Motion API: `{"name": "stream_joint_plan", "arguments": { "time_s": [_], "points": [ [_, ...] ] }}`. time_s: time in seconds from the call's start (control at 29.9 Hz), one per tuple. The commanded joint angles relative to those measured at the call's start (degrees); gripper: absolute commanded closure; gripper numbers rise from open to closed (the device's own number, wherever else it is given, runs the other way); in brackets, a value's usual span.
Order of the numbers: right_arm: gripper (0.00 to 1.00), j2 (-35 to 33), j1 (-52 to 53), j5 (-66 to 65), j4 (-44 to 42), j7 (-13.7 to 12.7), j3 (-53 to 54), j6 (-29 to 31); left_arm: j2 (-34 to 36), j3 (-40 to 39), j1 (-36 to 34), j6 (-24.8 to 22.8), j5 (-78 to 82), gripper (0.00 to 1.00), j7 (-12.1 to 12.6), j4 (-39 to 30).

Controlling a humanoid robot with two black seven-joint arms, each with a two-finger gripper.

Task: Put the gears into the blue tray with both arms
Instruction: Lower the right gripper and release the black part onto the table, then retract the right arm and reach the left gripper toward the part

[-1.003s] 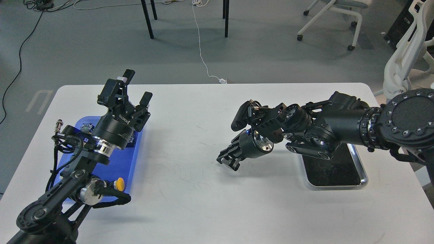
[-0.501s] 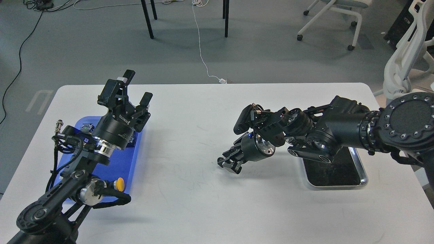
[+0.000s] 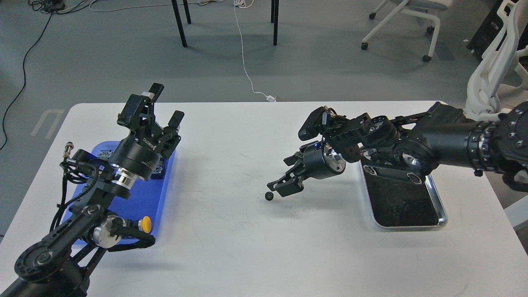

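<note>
1. Blue tray (image 3: 136, 202) lies at the tabletop's (image 3: 231, 247) left side, its long axis running from near edge to far edge; a yellow-capped button (image 3: 144, 223) sits at its near end.
2. Left gripper (image 3: 160, 104) hangs above the tray's far end, pointing up and away, jaws spread with nothing between them.
3. One gear (image 3: 268, 196) rests on the bare tabletop mid-table, well apart from the tray; whether flat or on edge is unclear.
4. Right gripper (image 3: 284, 184) points down-left, tips just beside the gear, jaws parted.
5. Steel tray (image 3: 441, 214) lies rightmost.

Bright even overhead light, soft shadows, sharp focus throughout.
</note>
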Motion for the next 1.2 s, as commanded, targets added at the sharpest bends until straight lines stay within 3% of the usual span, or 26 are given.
{"name": "stream_joint_plan", "arguments": {
  "time_s": [0.0,0.2,0.33,0.43,0.57,0.67,0.8,0.94,1.17],
  "points": [
    [0.04,-8.3,-1.2,8.03,4.1,-0.01,7.0,0.11,1.81,0.15,-0.33,-0.52,0.31,0.02,-0.17,-0.26],
    [0.04,-18.06,-10.42,33.09,8.95,-0.01,19.91,0.02,4.36,0.15,-0.42,-4.56,10.48,0.02,-1.28,-2.01],
    [0.04,-21.59,-22.97,41.27,8.95,-0.01,37.03,0.02,4.45,0.67,-2.17,-8.51,25.49,0.02,-1.28,-4.21],
    [0.04,-22.03,-33.78,46.46,9.12,-0.01,51.79,0.46,4.97,6.28,-6.73,-10.54,36.93,0.02,-1.28,-5.0],
    [0.03,-21.42,-45.04,55.68,9.21,-0.01,65.44,1.08,8.92,21.46,-19.02,-10.37,53.97,0.02,-1.28,-3.78],
    [0.02,-22.12,-49.62,61.67,10.53,-0.01,69.5,2.91,8.85,33.25,-29.31,-10.11,65.93,0.02,-1.28,-0.8],
    [0.02,-25.97,-54.63,63.97,11.15,-0.01,73.01,8.88,4.46,41.44,-37.93,-10.11,72.64,0.03,-1.28,3.94],
    [0.02,-28.44,-58.95,63.97,11.67,-0.01,74.51,15.92,-0.37,45.41,-42.07,-10.11,75.46,0.04,-1.28,10.45],
    [0.02,-29.41,-59.92,63.97,11.67,-0.01,75.04,16.46,-4.77,50.42,-44.02,-10.19,78.47,0.06,-1.28,18.54]
  ]
}}
